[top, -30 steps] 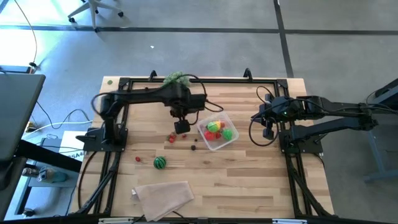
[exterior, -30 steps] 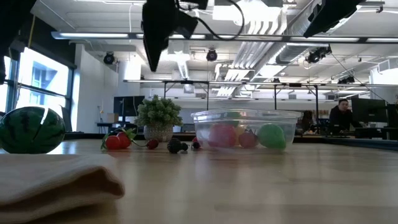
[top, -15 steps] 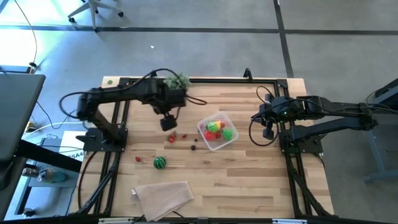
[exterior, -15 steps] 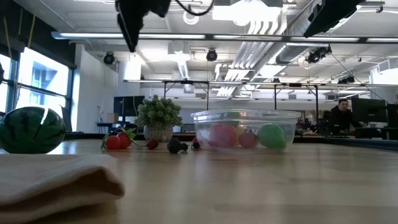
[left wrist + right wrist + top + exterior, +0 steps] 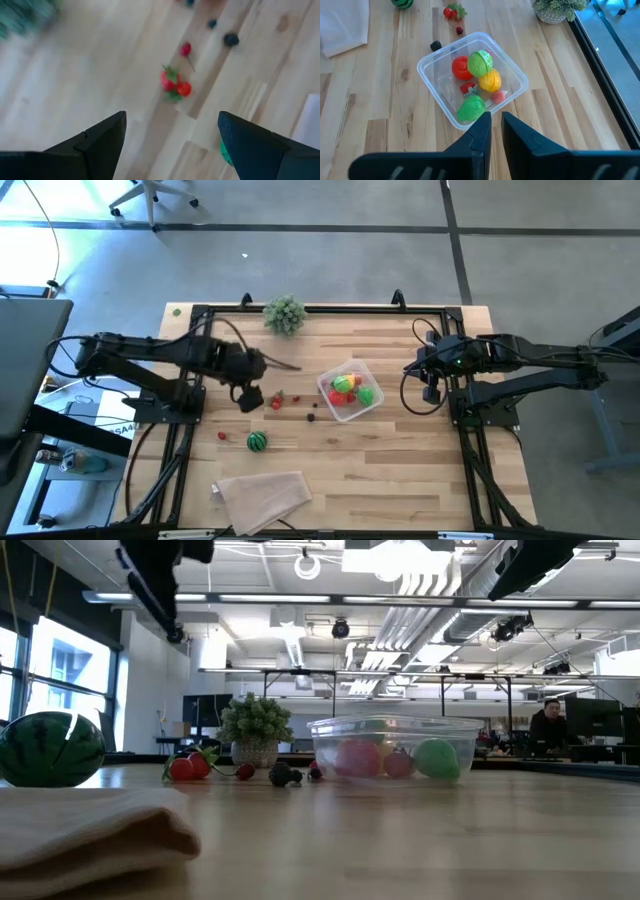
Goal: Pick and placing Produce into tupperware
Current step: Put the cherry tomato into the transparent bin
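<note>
The left tool (image 5: pixel 246 399) hangs above the pale wooden plank worktop (image 5: pixel 400 460), its two dark fingers (image 5: pixel 100 137) spread wide with nothing between them, off to the left of the small clear plastic rectangular container with rounded corners (image 5: pixel 350 390). In the left wrist view a red tomato cluster with green leaves (image 5: pixel 174 86) lies on the planks below, with a small red cherry (image 5: pixel 185 49) and a dark berry (image 5: pixel 230 39) near it.

The right tool (image 5: pixel 432 392) waits to the right of the container, its fingers pressed together and empty. From its wrist view the container holds a red round piece (image 5: pixel 461 67), a pale green cabbage-like ball (image 5: pixel 480 62), a yellow piece (image 5: pixel 490 79) and a bright green piece (image 5: pixel 470 108).

The striped dark green watermelon-like ball (image 5: pixel 257 442) sits on the worktop well left of the container and toward the front edge, with a small red piece (image 5: pixel 222 436) just beside it. A folded beige cloth (image 5: pixel 260 498) lies nearer the front edge, and a bushy grey-green potted plant (image 5: pixel 285 314) stands at the back edge, behind and left of the container.

A black metal frame (image 5: pixel 330 309) edges the worktop, which stands on a grey concrete floor (image 5: pixel 330 250). Beyond it, the low view shows an open office with ceiling lights, large windows and a person (image 5: pixel 550 727) seated among monitors.
</note>
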